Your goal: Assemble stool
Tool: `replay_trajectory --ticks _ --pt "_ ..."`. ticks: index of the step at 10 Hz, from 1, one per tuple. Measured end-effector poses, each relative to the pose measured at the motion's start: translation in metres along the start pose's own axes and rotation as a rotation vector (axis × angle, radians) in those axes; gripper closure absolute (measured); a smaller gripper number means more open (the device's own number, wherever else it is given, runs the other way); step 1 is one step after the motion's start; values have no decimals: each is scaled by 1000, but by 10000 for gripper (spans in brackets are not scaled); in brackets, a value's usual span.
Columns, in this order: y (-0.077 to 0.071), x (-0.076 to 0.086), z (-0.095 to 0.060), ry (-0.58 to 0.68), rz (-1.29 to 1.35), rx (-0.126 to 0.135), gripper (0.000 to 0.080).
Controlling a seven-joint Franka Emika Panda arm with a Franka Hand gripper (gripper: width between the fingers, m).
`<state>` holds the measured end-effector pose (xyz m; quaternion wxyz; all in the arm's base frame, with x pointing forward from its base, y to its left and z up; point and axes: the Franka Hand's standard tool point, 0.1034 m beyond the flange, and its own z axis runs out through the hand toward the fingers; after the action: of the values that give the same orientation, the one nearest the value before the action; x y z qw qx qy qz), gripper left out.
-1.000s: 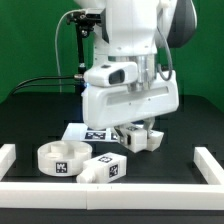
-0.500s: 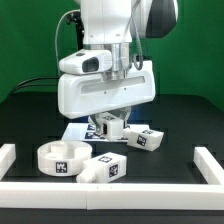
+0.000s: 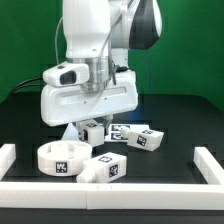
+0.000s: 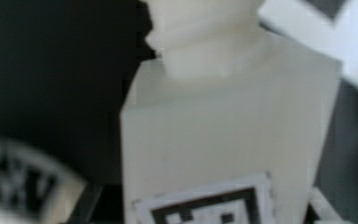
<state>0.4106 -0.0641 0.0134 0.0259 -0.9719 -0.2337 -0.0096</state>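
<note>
White plastic makes up the whole kit. The seat (image 3: 62, 156) is a round, shallow disc with a raised rim and a square black-and-white tag, and it lies flat on the black tabletop (image 3: 175, 115).

Behind the seat, toward the exterior view's right, the end effector (image 3: 91, 126) is closed on the held leg (image 3: 94, 129), a chunky tagged block. The arm's bulky housing partly hides the fingers. Farther to that side of the seat, the second leg (image 3: 143, 137) lies on its side next to the marker board (image 3: 119, 130). The third leg (image 3: 105, 168) lies just beside the seat's rim, nearer the camera. I cannot tell whether it touches the rim. White rails (image 3: 210, 160) border the tabletop.

Only the exterior view shows the whole seat and the loose legs. The wrist view is close and blurred, and the held leg (image 4: 211, 120) fills its middle. It alone shows smooth matte sides, a narrower rounded peg at one end and a tag at the other.
</note>
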Motion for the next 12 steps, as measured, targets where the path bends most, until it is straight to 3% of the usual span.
replay_trajectory --ticks 6,7,8,10,12 --pt "-2 -3 6 -7 7 6 472" --pt "-3 0 2 -3 -1 3 280" --pt "-3 5 -8 -6 -7 9 178" --pt "2 21 -32 -7 -17 23 158" --pt "18 46 -50 -1 -33 33 151"
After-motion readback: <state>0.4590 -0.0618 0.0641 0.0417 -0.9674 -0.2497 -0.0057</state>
